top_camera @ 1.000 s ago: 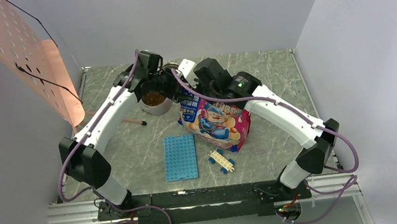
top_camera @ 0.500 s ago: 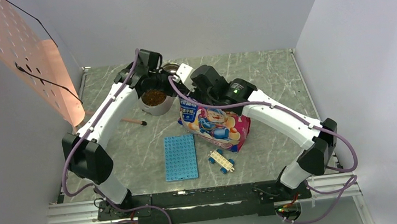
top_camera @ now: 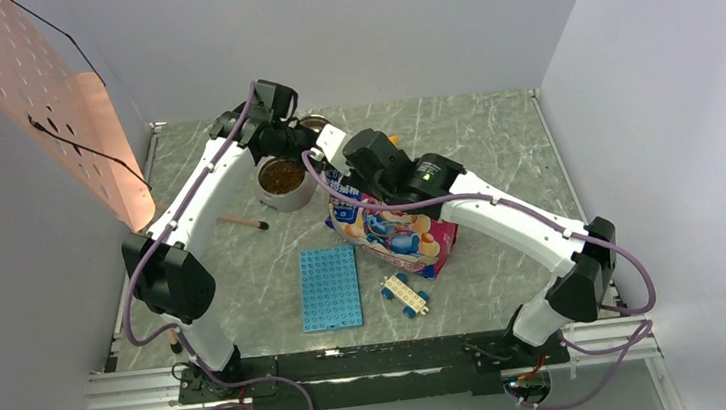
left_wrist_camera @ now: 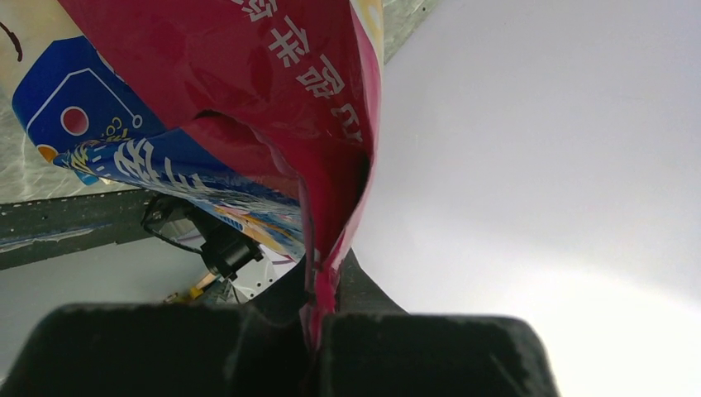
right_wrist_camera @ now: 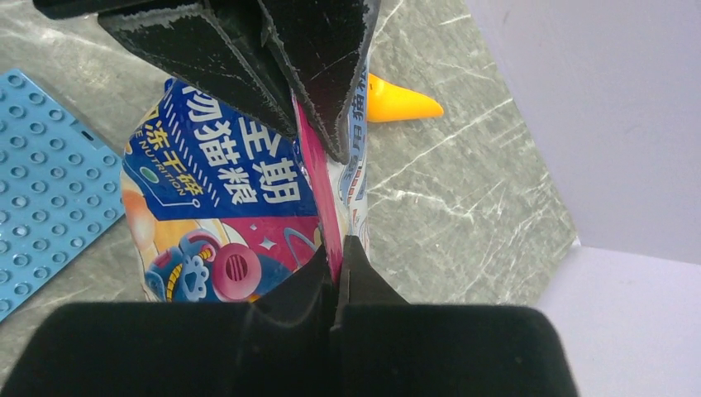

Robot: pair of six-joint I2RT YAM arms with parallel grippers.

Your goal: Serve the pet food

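The pet food bag (top_camera: 397, 232), glossy pink-red, white and blue, stands mid-table with both grippers at its top edge. Brown kibble (top_camera: 281, 179) fills one cup of the steel double bowl (top_camera: 268, 200) just left of the bag. My left gripper (left_wrist_camera: 321, 302) is shut on the bag's pink-red top seam (left_wrist_camera: 331, 207). My right gripper (right_wrist_camera: 337, 269) is shut on the same seam (right_wrist_camera: 318, 190), a little below the left gripper's black fingers (right_wrist_camera: 326, 74). From above, the left gripper (top_camera: 309, 150) and the right gripper (top_camera: 339, 170) meet over the bag's top left corner.
A yellow scoop's tip (right_wrist_camera: 401, 103) pokes out behind the bag. A blue studded baseplate (top_camera: 329, 287) and a small white-and-blue brick piece (top_camera: 405, 294) lie in front. A thin wooden stick (top_camera: 240, 220) lies left of the bowl. A pink perforated panel (top_camera: 37, 96) leans at the left wall.
The left gripper has closed on the bag's top seam. The right wrist has barely moved, gripping the seam. The bag's top corner stands about as high as before.
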